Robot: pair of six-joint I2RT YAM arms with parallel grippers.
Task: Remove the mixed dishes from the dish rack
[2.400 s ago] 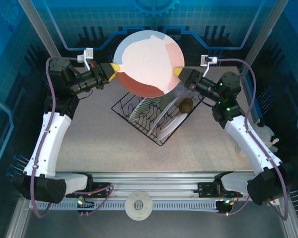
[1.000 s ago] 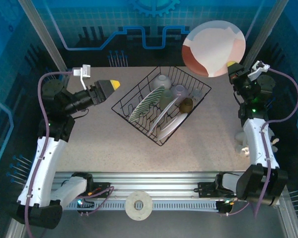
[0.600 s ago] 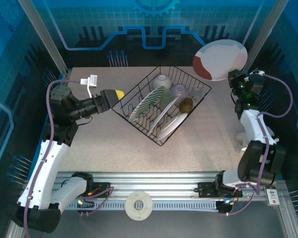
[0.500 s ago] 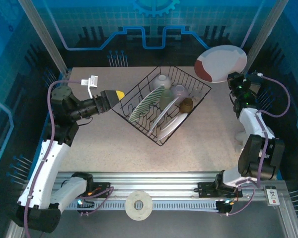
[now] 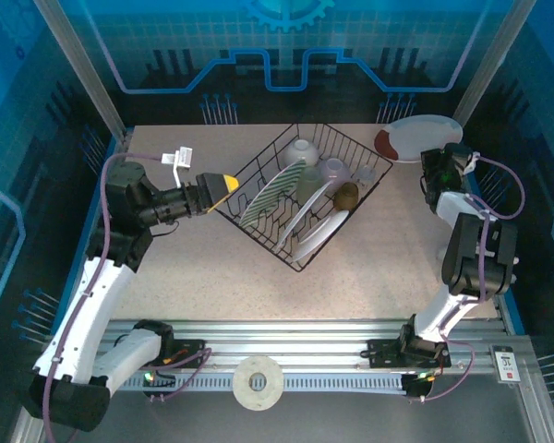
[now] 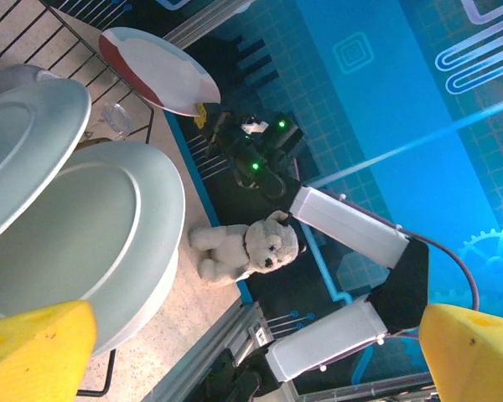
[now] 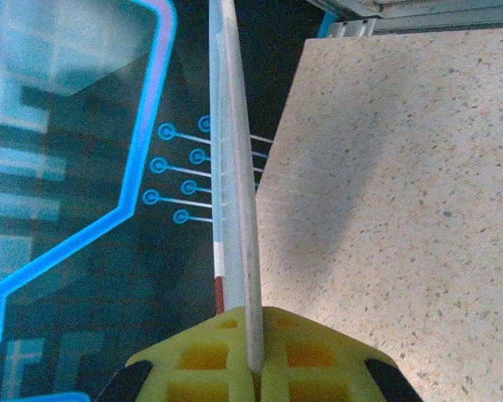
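- My right gripper (image 5: pixel 433 162) is clamped shut on the rim of a large round plate patched in cream, pink and red-brown (image 5: pixel 417 137).
- In the right wrist view my yellow fingers (image 7: pixel 318 356) sit at the bottom of the frame. They pinch that patched plate edge-on, and its thin rim runs straight up the middle.
- The patched plate lies in the upper right of the top view, outside the rack, tilted low over the far right corner of the speckled beige table (image 5: pixel 258 286). I cannot tell whether it touches the tabletop.
- My left gripper (image 5: pixel 225 184) has its jaws spread as wide as they go and holds nothing. In the left wrist view my yellow fingertips (image 6: pixel 33 347) fill the two bottom corners with open space between them.
- The left gripper hangs left of centre in the top view, just beside the left corner of the black wire dish rack (image 5: pixel 249 232).
- The dish rack sits diagonally in the centre of the top view.
- A green-and-white striped plate (image 5: pixel 272 192) and a large white plate (image 5: pixel 319 233) lean among its prongs.
- A small cream bowl (image 5: pixel 301 150) sits towards the rack's far corner, with a translucent cup (image 5: pixel 333 168) and a small brown cup (image 5: pixel 347 194) to its right.
- In the left wrist view a grey teddy bear (image 6: pixel 247 247) lies at the table's edge in the middle of the frame, and the patched plate is at upper left.
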